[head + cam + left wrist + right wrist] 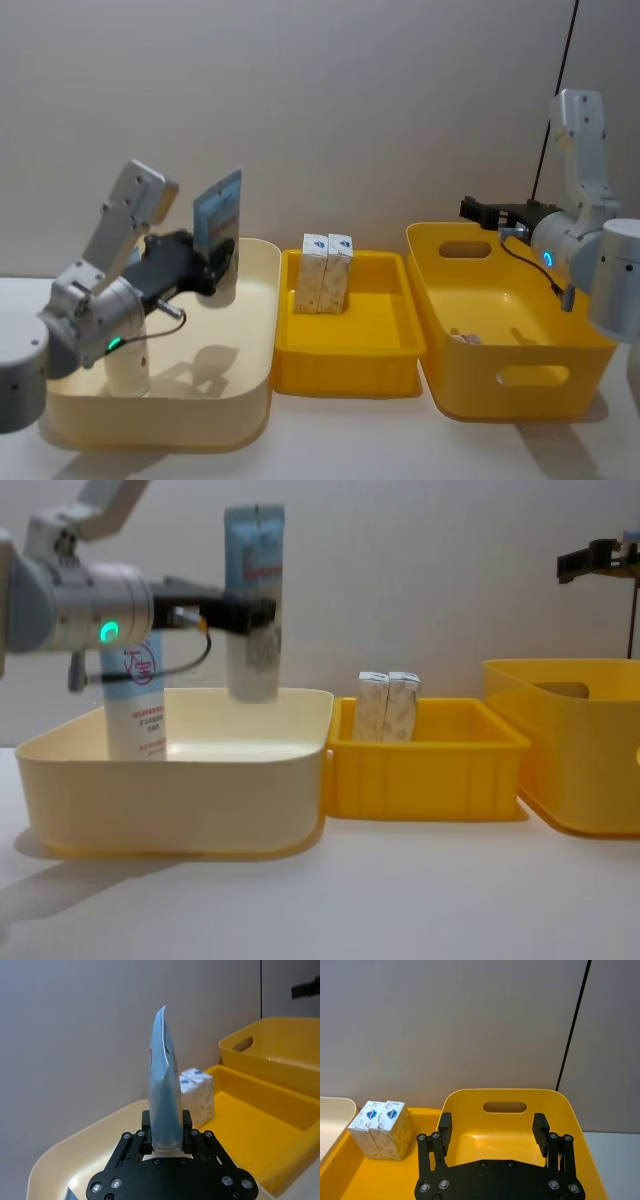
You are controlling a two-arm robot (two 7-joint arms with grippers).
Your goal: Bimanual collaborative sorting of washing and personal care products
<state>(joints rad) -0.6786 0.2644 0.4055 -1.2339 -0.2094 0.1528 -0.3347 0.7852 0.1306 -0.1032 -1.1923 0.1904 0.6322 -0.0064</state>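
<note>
My left gripper (216,260) is shut on the middle of a flat light-blue tube (218,212), holding it upright above the far right part of the cream bin (255,400). In the left wrist view the tube (165,1085) stands edge-on between the fingers (146,1127). A second light-blue tube (135,695) stands upright inside the cream bin at its left. Two beige speckled cartons (327,270) stand side by side in the small yellow tray (345,365). My right gripper (492,1130) hangs open and empty above the back of the big yellow bin (505,1094).
The three containers sit in a row: cream bin left, small yellow tray (425,775) in the middle, big yellow bin (520,395) right. A small red-and-white item (466,338) lies on the big bin's floor. A plain wall stands close behind.
</note>
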